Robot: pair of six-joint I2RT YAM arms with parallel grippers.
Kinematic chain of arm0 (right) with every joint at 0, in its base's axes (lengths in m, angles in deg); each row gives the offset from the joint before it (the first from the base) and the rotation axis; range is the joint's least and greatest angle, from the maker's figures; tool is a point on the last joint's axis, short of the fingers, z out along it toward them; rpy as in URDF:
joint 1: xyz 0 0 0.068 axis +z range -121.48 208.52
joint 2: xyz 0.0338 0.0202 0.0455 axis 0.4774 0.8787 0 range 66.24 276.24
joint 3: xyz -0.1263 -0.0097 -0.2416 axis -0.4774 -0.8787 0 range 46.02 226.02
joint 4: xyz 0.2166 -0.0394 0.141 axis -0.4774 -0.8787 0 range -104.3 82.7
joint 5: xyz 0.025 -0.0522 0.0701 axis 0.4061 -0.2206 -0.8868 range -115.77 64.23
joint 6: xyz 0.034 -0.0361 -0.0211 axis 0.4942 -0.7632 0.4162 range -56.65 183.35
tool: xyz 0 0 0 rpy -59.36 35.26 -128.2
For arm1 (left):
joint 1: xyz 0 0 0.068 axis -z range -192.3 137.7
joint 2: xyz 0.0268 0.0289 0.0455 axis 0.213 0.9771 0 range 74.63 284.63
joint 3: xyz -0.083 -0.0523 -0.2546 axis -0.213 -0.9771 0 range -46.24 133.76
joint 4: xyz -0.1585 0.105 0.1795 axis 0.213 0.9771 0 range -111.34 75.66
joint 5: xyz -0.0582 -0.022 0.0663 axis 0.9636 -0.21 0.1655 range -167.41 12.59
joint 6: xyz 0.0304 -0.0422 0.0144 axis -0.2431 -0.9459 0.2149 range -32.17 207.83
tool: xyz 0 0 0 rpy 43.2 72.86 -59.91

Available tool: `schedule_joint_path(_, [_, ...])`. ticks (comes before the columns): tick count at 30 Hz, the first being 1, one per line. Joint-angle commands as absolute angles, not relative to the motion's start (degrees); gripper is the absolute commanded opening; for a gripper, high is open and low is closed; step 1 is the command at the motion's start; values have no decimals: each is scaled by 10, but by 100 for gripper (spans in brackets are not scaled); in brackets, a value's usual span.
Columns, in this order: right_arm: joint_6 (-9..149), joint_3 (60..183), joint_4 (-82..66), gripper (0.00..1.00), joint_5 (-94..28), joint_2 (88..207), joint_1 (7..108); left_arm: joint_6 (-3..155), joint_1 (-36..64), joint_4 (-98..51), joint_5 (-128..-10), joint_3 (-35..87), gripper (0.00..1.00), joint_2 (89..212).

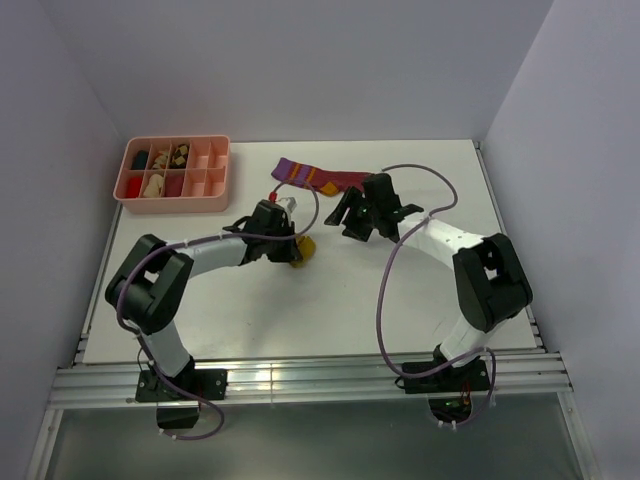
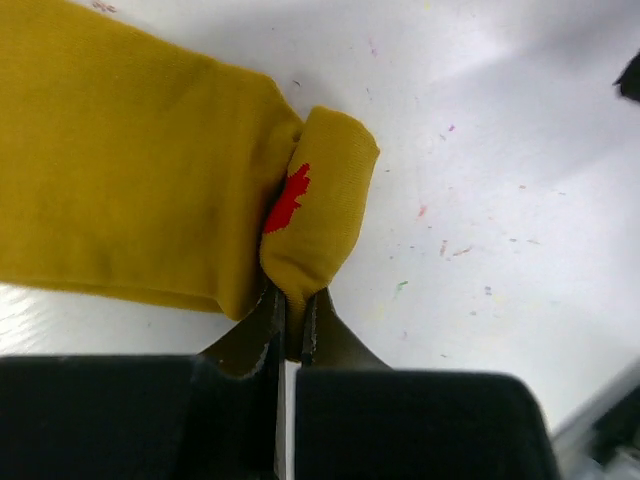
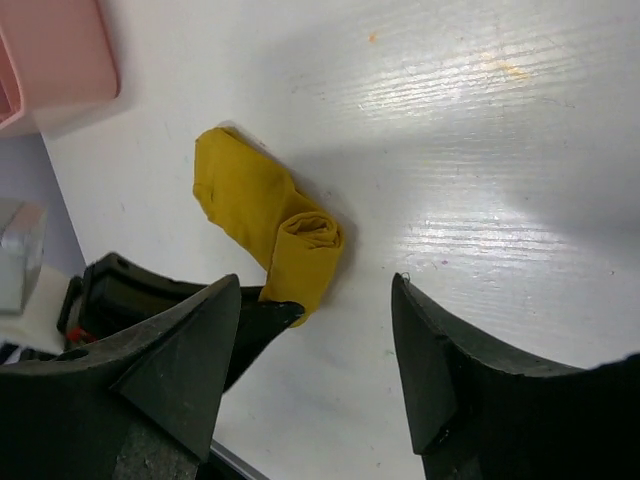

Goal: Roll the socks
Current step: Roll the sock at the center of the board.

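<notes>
My left tool (image 2: 292, 300) pinches the rolled end of the mustard sock (image 2: 130, 170) beyond its tips, to stop it unwinding, I reckon, while my right tool (image 3: 315, 290) hangs open nearby.

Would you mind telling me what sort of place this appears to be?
Probably a robotics lab test cell: plain walls surround a white table, and the left arm and right arm sit on an aluminium rail.
</notes>
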State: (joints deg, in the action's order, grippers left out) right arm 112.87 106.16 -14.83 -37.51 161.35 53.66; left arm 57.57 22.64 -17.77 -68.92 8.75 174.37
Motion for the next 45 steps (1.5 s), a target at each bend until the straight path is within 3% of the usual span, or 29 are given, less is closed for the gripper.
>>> schedule_joint_path(1, [1109,1033,-96,69,-368,1600,537,524,193,-191,-529,73,1,1780])
schedule_joint_path(10, [1183,1008,-95,69,-347,1636,577,420,150,-271,-425,52,2,1835])
schedule_joint_path(25, [1216,1039,-84,65,-303,1712,613,385,146,-271,-414,72,6,1870])
schedule_joint_path(29, [1219,1048,-110,52,-292,1721,613,391,146,-266,-421,74,6,1869])
schedule_joint_path(30, [1219,1052,-113,44,-286,1721,613,396,146,-263,-423,74,6,1866])
schedule_joint_path(32, [1214,1061,-142,36,-280,1727,613,410,146,-255,-433,76,8,1863])
schedule_joint_path(33, [1212,1074,-155,20,-274,1729,613,417,147,-243,-440,79,9,1854])
schedule_joint_path(36, [1200,1097,-197,0,-270,1734,612,452,149,-224,-486,87,18,1817])
schedule_joint_path(37, [1193,1103,-217,0,-269,1736,612,463,155,-215,-502,90,26,1805])
schedule_joint_path(40, [1178,1129,-255,0,-270,1742,612,518,180,-169,-601,102,38,1752])
schedule_joint_path(45, [1150,1182,-306,0,-282,1761,611,615,280,-161,-841,105,49,1675])
